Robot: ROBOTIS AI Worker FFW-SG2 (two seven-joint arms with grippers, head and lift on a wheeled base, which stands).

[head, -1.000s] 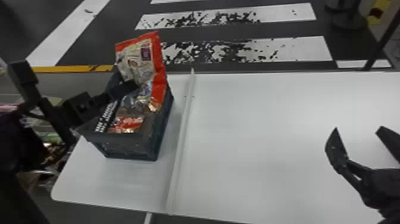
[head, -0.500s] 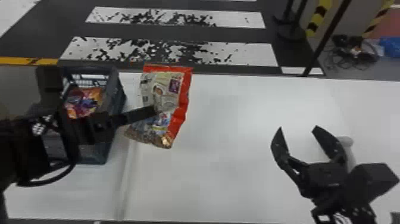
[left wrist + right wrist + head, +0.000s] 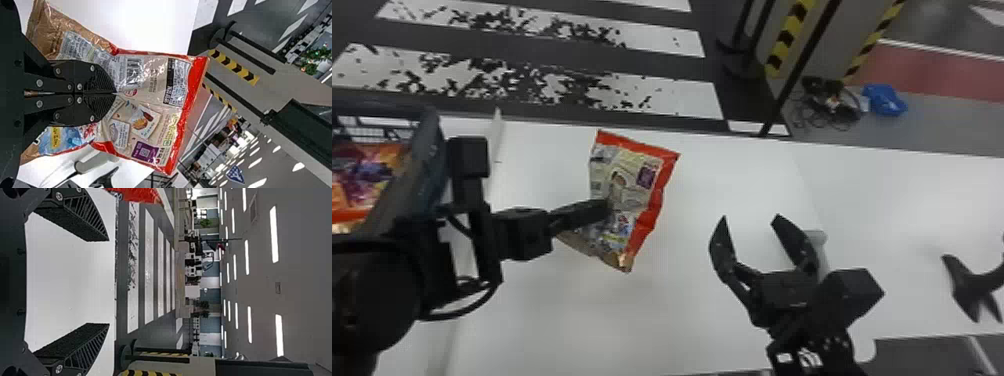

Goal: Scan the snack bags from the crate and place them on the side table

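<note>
In the head view my left gripper (image 3: 604, 206) is shut on a red and beige snack bag (image 3: 639, 200), held above the white table (image 3: 572, 325) to the right of the crate (image 3: 424, 165). The left wrist view has the left gripper (image 3: 116, 93) pinching the bag (image 3: 150, 78), its back panel with a barcode showing. My right gripper (image 3: 749, 220) stands open right of the bag, nothing between its fingers; in the right wrist view the right gripper (image 3: 109, 282) is wide apart, and a red bag edge (image 3: 137, 194) shows beyond one finger.
More snack bags (image 3: 367, 175) lie in the crate at the far left. A handheld scanner-like grey object (image 3: 819, 250) is partly behind my right gripper. A black stand-like object (image 3: 974, 285) is at the table's right. A dark pole (image 3: 799, 70) rises beyond the far edge.
The left gripper has carried the bag from above the crate rightward over the table. The head view has swung to the right. My right gripper now appears nearer the bag.
</note>
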